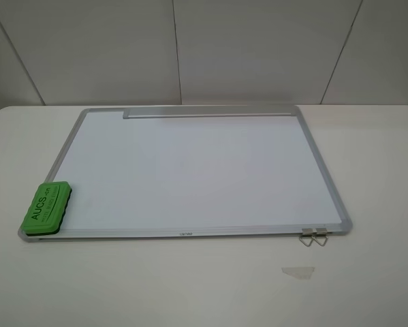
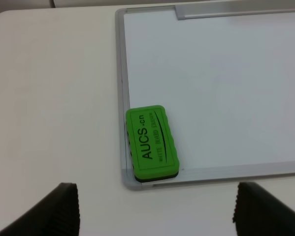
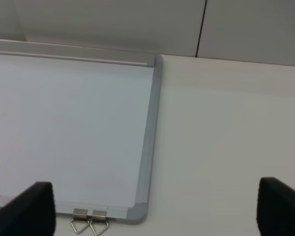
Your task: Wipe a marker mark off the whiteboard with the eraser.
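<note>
The whiteboard lies flat on the white table, its silver tray strip along the far edge. No marker mark shows on its surface in any view. The green eraser with black "AUCS" lettering rests on the board's near-left corner; in the left wrist view the eraser lies just beyond my left gripper. That gripper is open and empty, fingers wide apart above the bare table. My right gripper is also open and empty, near the board's near-right corner. Neither arm appears in the exterior high view.
Two metal binder clips hang on the board's near edge at the right, also seen as clips in the right wrist view. A small clear scrap lies on the table in front of them. A panelled wall stands behind the table.
</note>
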Controlling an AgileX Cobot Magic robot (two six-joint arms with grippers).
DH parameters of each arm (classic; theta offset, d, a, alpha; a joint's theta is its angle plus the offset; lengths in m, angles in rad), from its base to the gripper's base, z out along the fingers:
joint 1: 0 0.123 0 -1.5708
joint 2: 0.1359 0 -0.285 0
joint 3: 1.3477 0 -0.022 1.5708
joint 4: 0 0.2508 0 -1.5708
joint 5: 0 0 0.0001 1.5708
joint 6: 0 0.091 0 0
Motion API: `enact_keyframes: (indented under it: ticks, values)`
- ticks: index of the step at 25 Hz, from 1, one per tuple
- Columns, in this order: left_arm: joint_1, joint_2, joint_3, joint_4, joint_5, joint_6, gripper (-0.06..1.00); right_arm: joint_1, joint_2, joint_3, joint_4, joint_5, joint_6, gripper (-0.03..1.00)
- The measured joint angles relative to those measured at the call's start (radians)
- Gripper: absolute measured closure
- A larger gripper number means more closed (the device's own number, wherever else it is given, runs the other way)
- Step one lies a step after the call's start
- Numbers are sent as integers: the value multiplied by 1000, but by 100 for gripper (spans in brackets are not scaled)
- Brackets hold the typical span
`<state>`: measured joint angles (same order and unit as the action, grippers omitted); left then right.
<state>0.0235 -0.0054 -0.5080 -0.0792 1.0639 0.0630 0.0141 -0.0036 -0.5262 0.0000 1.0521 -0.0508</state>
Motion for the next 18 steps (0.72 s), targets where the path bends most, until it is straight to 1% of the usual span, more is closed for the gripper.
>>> enact_keyframes:
  ticks: [18]
  values:
    - [0,0,2,0,0,0,28,0,0,0,0,0,0,15]
